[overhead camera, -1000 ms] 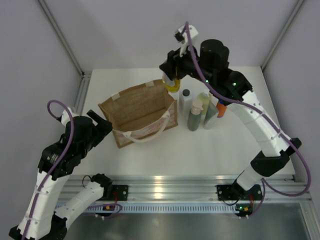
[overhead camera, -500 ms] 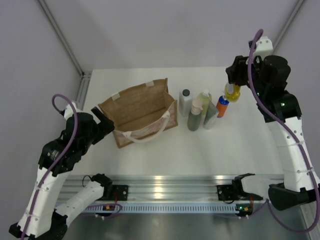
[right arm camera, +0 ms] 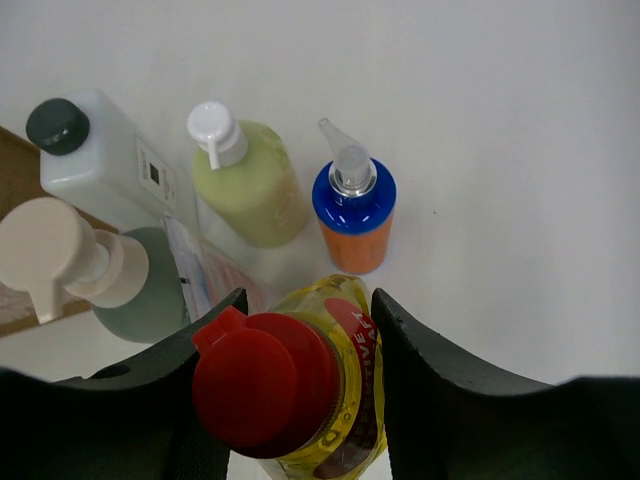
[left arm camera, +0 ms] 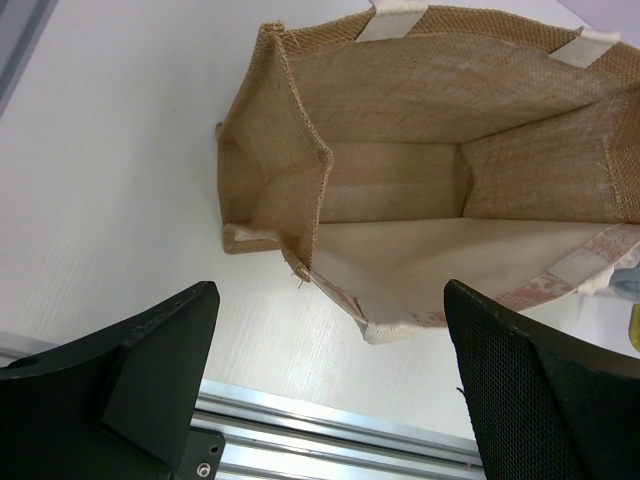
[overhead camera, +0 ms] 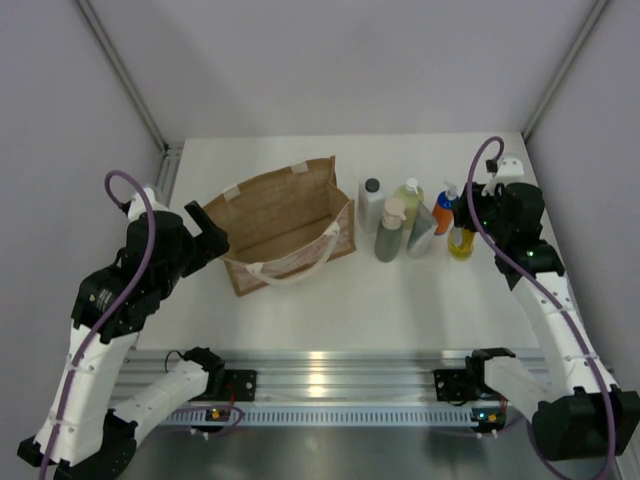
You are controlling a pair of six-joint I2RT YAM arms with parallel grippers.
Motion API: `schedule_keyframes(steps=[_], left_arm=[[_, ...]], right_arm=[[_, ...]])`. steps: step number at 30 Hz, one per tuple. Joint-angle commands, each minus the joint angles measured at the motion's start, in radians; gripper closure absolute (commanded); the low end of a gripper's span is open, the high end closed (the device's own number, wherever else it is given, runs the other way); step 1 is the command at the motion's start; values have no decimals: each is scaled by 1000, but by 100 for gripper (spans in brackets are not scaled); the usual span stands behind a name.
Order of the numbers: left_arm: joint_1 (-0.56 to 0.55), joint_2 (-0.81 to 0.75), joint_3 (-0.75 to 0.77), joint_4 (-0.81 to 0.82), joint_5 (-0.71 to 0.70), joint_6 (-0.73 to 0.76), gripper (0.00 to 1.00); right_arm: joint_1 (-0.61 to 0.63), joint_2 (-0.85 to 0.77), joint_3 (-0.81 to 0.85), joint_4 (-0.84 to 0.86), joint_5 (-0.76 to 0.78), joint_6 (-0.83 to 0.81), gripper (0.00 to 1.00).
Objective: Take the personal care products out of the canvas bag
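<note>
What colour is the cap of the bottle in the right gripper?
The cap of the yellow bottle is red; the right wrist view shows it best.

White table inside a grey enclosure

A white table (overhead camera: 400,310) is being shown across the middle of the top view, with grey wall panels (overhead camera: 330,60) being seen behind it and at both sides. A left strut (overhead camera: 122,75) and a right strut (overhead camera: 566,65) are being shown slanting up toward the upper corners. Along the lower part of the frame an aluminium rail (overhead camera: 340,372) is being lit, glare being reflected near its centre, and a slotted strip (overhead camera: 350,413) is being shown just beneath it.
</note>
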Motion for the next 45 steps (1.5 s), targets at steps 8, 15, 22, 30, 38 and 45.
schedule_keyframes(steps=[8,15,22,30,38,45], left_arm=[[5,-25,22,-7,10,45,2],[5,-21,31,-9,4,59,1],[5,-25,33,-10,-10,66,1],[5,-23,30,-10,-17,68,1],[5,-18,33,-10,-36,74,1],[5,5,77,-18,-88,103,1]], right_arm=[[-51,-61,-194,619,-119,28,100],[-111,38,-226,656,-173,40,100],[-123,80,-300,688,-181,48,100],[-123,64,-366,693,-159,28,88],[-121,46,-323,598,-127,30,1],[-121,-11,-130,299,-48,7,1]])
